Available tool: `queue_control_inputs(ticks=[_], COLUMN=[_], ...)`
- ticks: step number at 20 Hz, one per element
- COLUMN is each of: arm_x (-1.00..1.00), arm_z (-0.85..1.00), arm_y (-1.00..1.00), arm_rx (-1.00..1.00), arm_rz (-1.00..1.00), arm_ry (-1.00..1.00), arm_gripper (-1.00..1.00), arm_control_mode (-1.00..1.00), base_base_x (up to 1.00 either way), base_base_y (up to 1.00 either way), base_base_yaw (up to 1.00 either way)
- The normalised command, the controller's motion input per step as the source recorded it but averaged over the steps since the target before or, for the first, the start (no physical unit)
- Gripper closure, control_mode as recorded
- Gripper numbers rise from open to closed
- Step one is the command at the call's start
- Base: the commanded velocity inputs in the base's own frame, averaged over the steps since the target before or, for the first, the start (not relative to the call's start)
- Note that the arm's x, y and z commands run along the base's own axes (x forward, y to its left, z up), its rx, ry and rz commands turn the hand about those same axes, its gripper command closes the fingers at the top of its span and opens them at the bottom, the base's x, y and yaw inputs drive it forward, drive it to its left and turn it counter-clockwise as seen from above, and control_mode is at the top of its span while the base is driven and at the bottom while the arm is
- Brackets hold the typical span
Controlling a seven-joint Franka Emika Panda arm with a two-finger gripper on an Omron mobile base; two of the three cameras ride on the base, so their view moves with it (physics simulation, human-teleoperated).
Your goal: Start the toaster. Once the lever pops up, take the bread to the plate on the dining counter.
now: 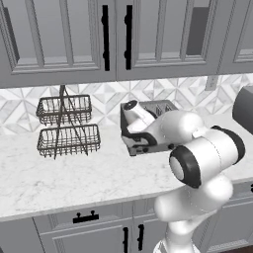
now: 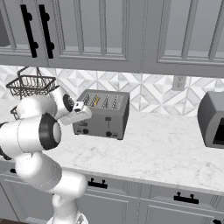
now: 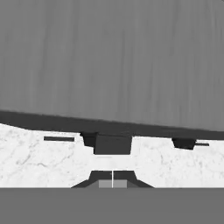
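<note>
Grey cabinets [image 1: 64, 39] hang over a white marble counter [image 1: 59, 178] with a patterned tile wall behind it, and the toaster serves as the marker for everything else. Well to the left of the toaster stands a two-tier wire basket rack [image 1: 65, 126], apart from everything. Then comes the toaster [image 2: 103, 114] itself, a boxy grey metal one set back toward the wall, its slots facing up and small black knobs along the bottom of its front; something tan shows in the slots in the right base view, most likely the bread [image 2: 96, 101], though it is too small to be sure. The arm reaches in against the toaster's left end, and the gripper [image 3: 112, 176] sits low beside it with its fingertips pressed together, holding nothing that I can see; from the hand's own camera the grey side of the toaster fills the upper part, with its dark feet resting on the marble just ahead of the tips. Well to the right of the toaster, at the counter's far end, is a darker grey appliance [image 2: 212, 119]. My guess is the lever is about to be pushed or is being pushed. The risk from here is that shut fingertips slip off a small lever, or shove the light toaster sideways along the smooth marble instead of latching it, so the toaster never starts.
</note>
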Motion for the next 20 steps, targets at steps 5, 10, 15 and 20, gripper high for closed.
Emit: queue_control_inputs(ticks=[5, 10, 15, 20], arm_x=[-0.59, -0.2, 0.0, 0.0], arm_z=[0.67, 0.67, 0.48, 0.57], arm_y=[0.0, -0.01, -0.01, 0.0], arm_rx=[0.01, 0.01, 0.03, 0.11], arm_rz=[0.05, 0.01, 0.0, 0.02], arm_ry=[-0.27, -0.23, -0.25, -0.16], arm_gripper=[1.0, 1.0, 1.0, 1.0], arm_control_mode=[-1.0, -1.0, -1.0, -1.0], base_base_x=[0.0, 0.0, 0.0, 0.0], base_base_y=[0.0, 0.0, 0.0, 0.0], base_base_yaw=[0.0, 0.0, 0.0, 0.0])
